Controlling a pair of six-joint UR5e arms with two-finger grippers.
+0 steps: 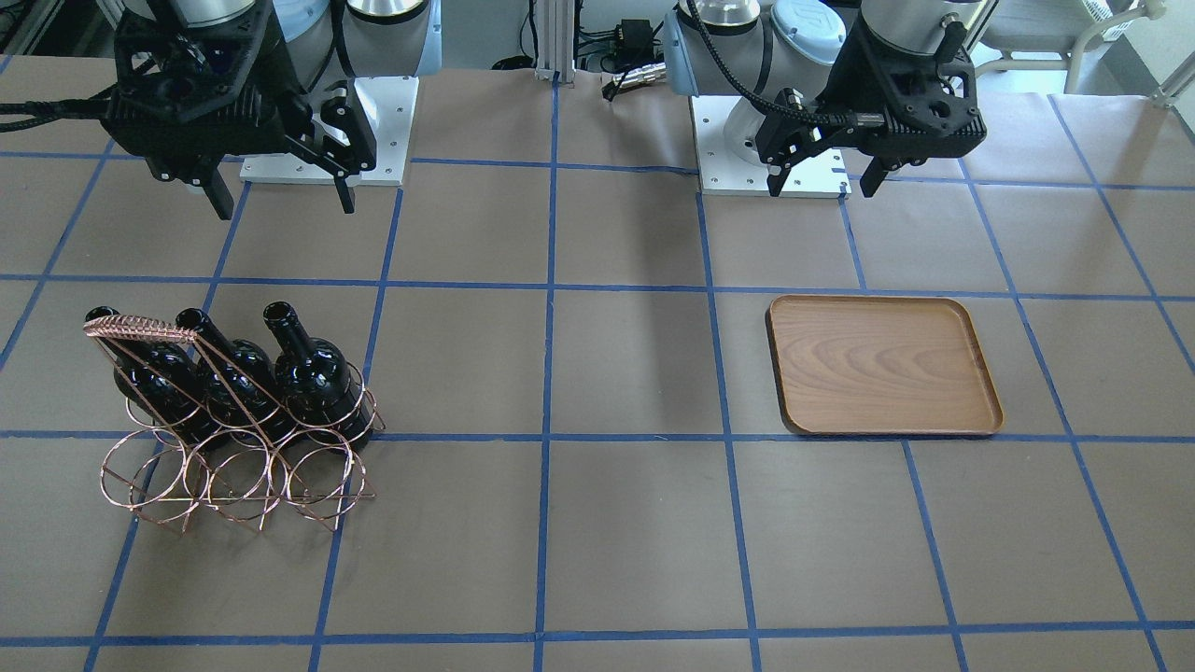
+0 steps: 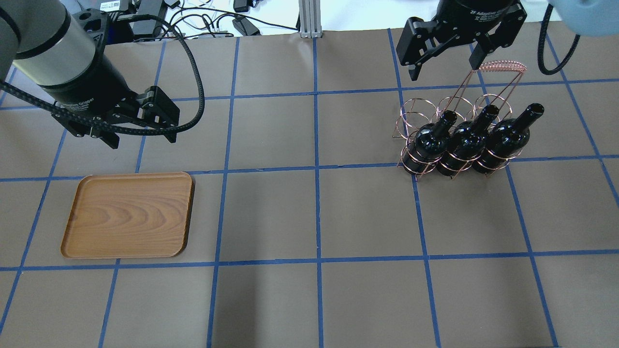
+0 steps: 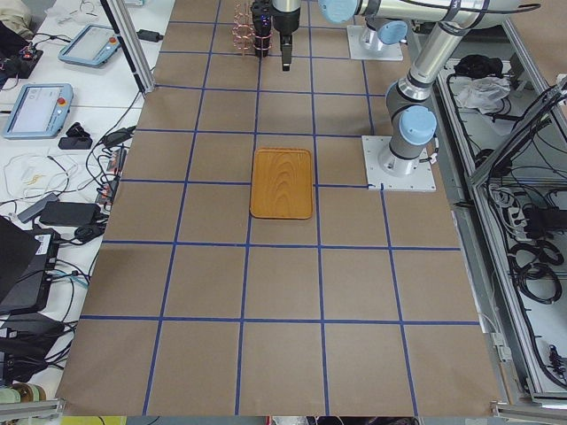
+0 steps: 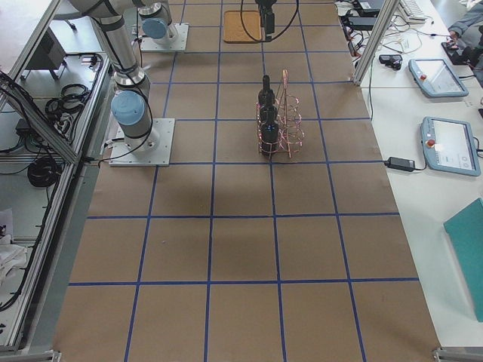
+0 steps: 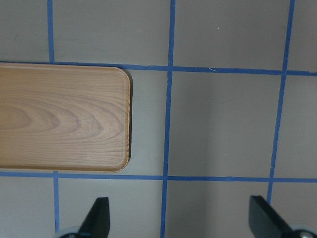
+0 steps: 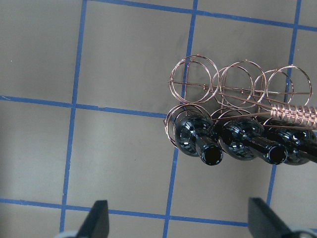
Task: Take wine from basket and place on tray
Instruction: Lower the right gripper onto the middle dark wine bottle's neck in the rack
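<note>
Three near-black wine bottles stand upright in the copper wire basket, filling the row nearer the robot; the other row's rings hold nothing. The wooden tray lies bare on the robot's left side. My right gripper is open and empty, high above the table beside the basket; its wrist view shows the bottles below. My left gripper is open and empty, above the table just beyond the tray's corner.
The brown table is marked by a blue tape grid. The two arm bases stand at the robot's edge. A side table with tablets and cables lies beyond the table's edge opposite the robot.
</note>
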